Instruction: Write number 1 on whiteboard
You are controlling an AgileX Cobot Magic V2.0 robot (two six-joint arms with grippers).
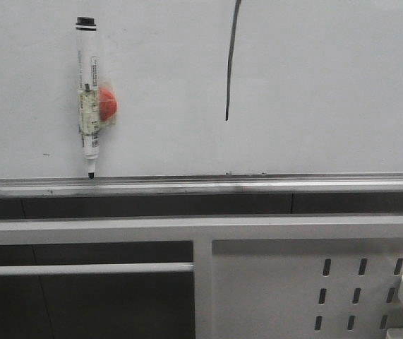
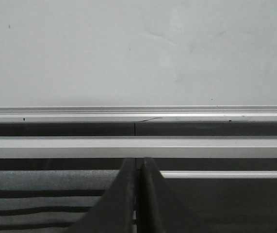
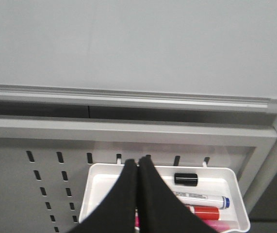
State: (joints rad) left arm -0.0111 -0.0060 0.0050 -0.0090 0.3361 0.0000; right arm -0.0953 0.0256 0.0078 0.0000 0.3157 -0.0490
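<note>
L→R: marker pen [image 1: 88, 92] parked tip-down on whiteboard [image 1: 314, 85] rail, prob. stuck there by its red blob, number 1 [image 1: 232, 60] already drawn to its right; left gripper [image 2: 136, 194] & right gripper [image 3: 138, 194] both closed, holding nothing, right one above pen tray [image 3: 235, 194].

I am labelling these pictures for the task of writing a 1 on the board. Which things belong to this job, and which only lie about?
Belong to the job:
whiteboard
number 1
marker pen, tip on the tray rail

Only lying about:
white tray
spare markers
black cap
perforated panel
</note>
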